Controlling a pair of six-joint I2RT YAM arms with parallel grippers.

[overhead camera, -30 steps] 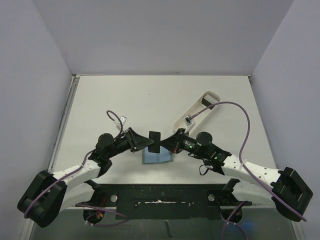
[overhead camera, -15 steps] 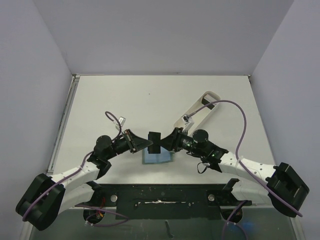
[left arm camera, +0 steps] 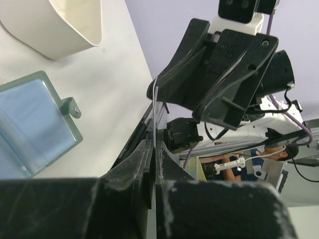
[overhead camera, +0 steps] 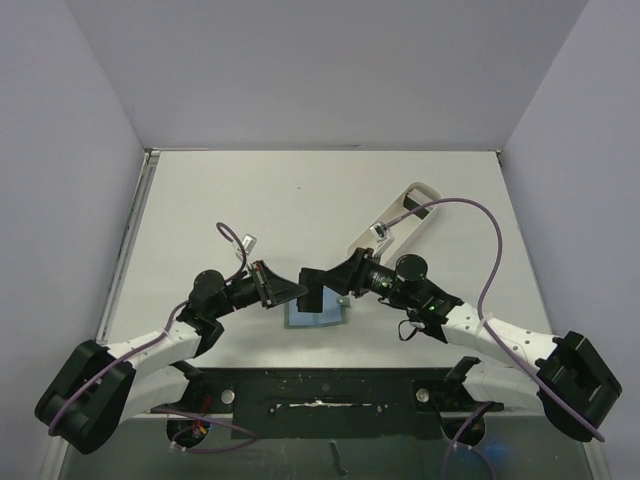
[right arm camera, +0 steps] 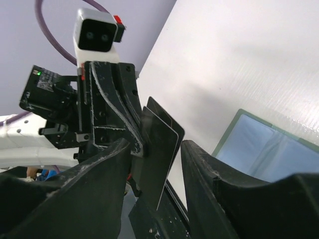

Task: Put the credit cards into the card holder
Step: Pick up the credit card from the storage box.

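Credit cards (right arm camera: 160, 144): looks like two black ones, overlapped. They are pinched in the left hand (left arm camera: 155, 148) and held on edge, off the counter (overhead camera: 250, 200). Position is mid-counter, directly above the card holder (overhead camera: 313, 316).

Left hand: closed on the cards. In the left wrist view they show edge-on, as a thin line running out from between its fingers (left arm camera: 142, 164).

Right hand (right arm camera: 156, 145): comes in from the right and faces the left hand tip to tip. Its jaws are spread, one finger on each side of the cards' free end. A slim gap shows on the right-side finger. I can't tell whether the other one touches. No clamp, so I read it as open.

Card holder: lies flat and opened out on the counter, near side of centre. It has a grey-green border, and the bluish pockets face up. The snap tab (left arm camera: 73, 107) sticks out from the edge toward the tray. No card is in it that I can see. The hands cover its far edge in the top view.

White tray (overhead camera: 392, 222): sits far-right of the holder and lies diagonally. Its near end is close behind the right hand, clear of the holder. There is something dark at its far end, too small to identify.
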